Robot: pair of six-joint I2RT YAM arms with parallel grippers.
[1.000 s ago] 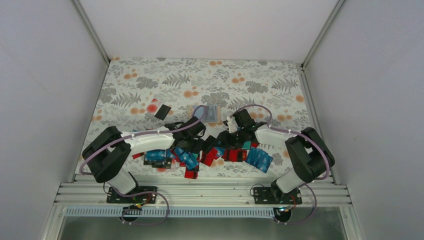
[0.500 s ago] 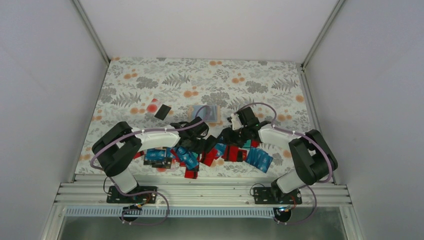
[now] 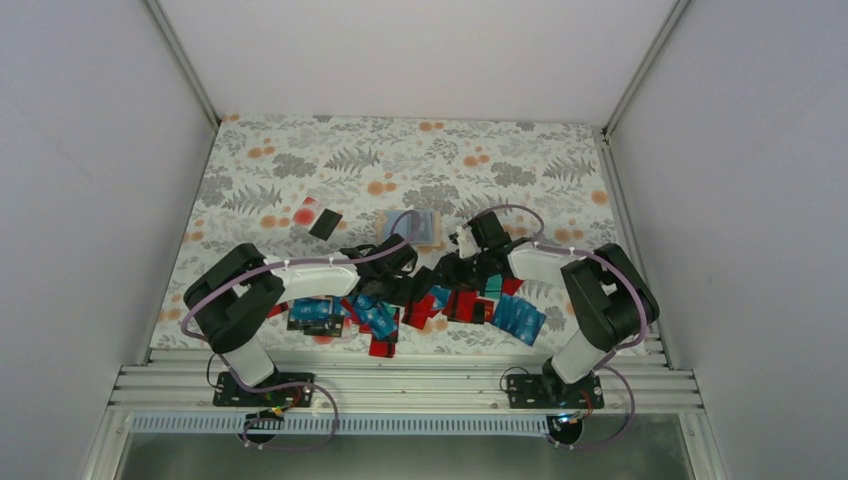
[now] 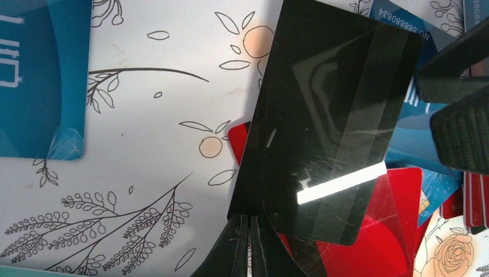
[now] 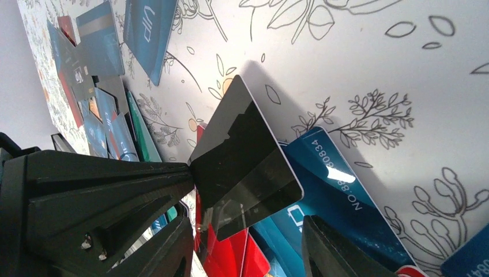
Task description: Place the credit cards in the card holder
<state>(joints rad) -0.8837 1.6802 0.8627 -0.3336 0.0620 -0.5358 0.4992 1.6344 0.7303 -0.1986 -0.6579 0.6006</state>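
Note:
The credit cards (image 3: pixel 440 305) lie in a heap of blue, red and teal at the near middle of the table. My left gripper (image 4: pixel 251 228) is shut on the near edge of a black card (image 4: pixel 328 127) and holds it tilted above the heap (image 3: pixel 418 288). My right gripper (image 5: pixel 248 254) is open, its fingers just short of the same black card (image 5: pixel 242 156). The beige card holder (image 3: pixel 424 228) lies flat just beyond both grippers, and a card seems to lie on or in it.
A loose black card (image 3: pixel 325 223) and a red card (image 3: pixel 305 213) lie at the left, apart from the heap. A blue card (image 4: pixel 40 75) lies left of the left gripper. Red cards (image 4: pixel 375 231) and a blue numbered card (image 5: pixel 334 196) lie under the held card.
The left arm has reached further right with the black card. The right gripper has shifted slightly left and its elbow has swung, bringing its open fingers close to the card.

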